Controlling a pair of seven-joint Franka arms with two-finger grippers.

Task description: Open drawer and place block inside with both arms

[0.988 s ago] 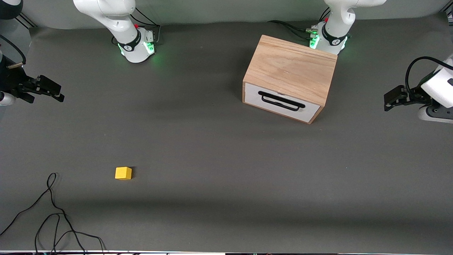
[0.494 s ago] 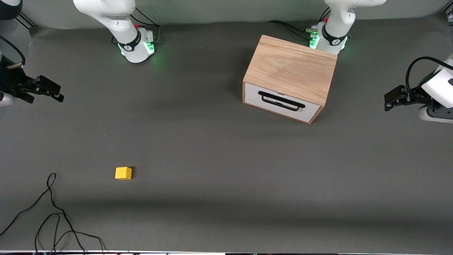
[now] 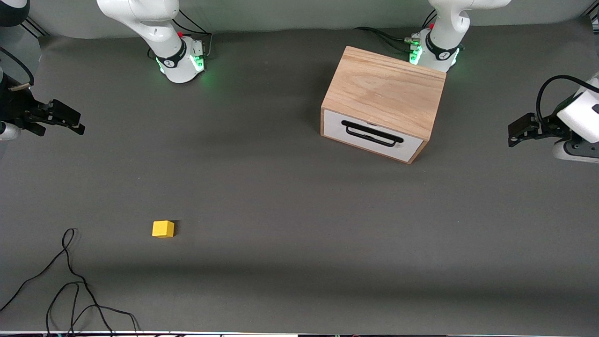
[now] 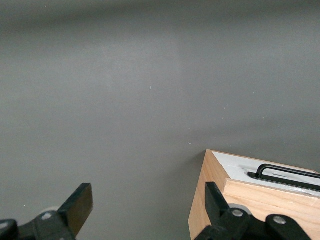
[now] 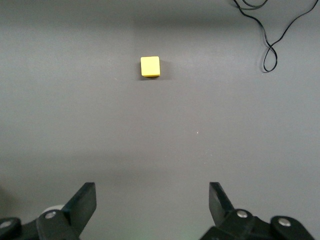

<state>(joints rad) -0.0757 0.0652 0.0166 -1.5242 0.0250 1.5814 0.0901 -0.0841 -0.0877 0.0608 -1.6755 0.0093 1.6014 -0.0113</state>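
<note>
The light oak box (image 3: 383,91) stands near the left arm's base. Its drawer (image 3: 372,135) is closed, white front and black bar handle (image 3: 372,133) facing the front camera. The box also shows in the left wrist view (image 4: 260,200). The yellow block (image 3: 163,229) lies on the grey mat toward the right arm's end, nearer the front camera; it also shows in the right wrist view (image 5: 150,66). My left gripper (image 3: 514,131) hangs open and empty at the left arm's end of the table, apart from the box. My right gripper (image 3: 75,124) hangs open and empty at the right arm's end, apart from the block.
A loose black cable (image 3: 70,285) lies on the mat near the front edge at the right arm's end; it also shows in the right wrist view (image 5: 272,35). The arm bases (image 3: 180,61) glow green along the table's edge farthest from the front camera.
Both grippers have stayed still. The block and box have not moved.
</note>
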